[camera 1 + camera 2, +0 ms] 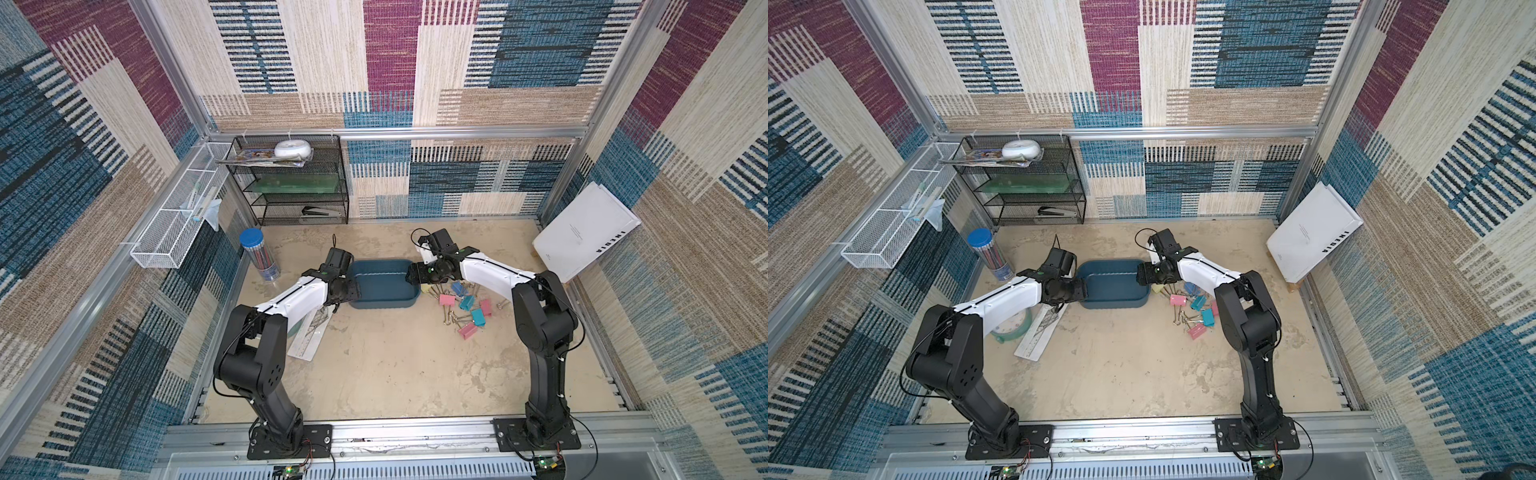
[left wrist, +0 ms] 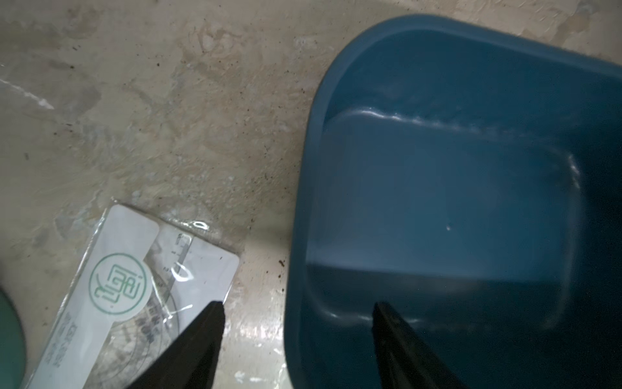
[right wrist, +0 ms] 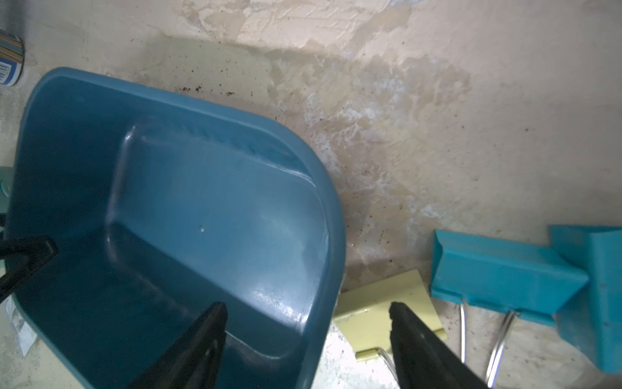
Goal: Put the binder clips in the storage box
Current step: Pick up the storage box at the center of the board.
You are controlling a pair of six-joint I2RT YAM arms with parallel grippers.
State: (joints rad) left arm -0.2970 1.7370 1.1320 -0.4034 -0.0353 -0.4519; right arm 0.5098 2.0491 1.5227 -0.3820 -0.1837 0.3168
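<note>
The storage box [image 1: 382,286] [image 1: 1113,286], a dark teal tub, sits mid-table with nothing inside. My left gripper [image 1: 353,291] [image 2: 296,304] is open and straddles the box's left rim [image 2: 296,235], one finger inside and one outside. My right gripper [image 1: 415,274] [image 3: 306,304] is open astride the right rim of the storage box [image 3: 333,256], its outer finger over a yellow binder clip [image 3: 373,303]. The binder clips [image 1: 461,305] [image 1: 1192,309] lie in a loose pile right of the box, pink, teal, blue and yellow. A teal clip [image 3: 498,279] lies beside the yellow one.
A packaged ruler [image 1: 309,336] [image 2: 134,286] and a green round clock [image 1: 1013,328] lie under the left arm. A blue-lidded pencil tube [image 1: 257,257] stands at the left. A black mesh rack [image 1: 291,178] and white wire basket [image 1: 178,216] line the back left. A white book [image 1: 586,232] leans at the right wall.
</note>
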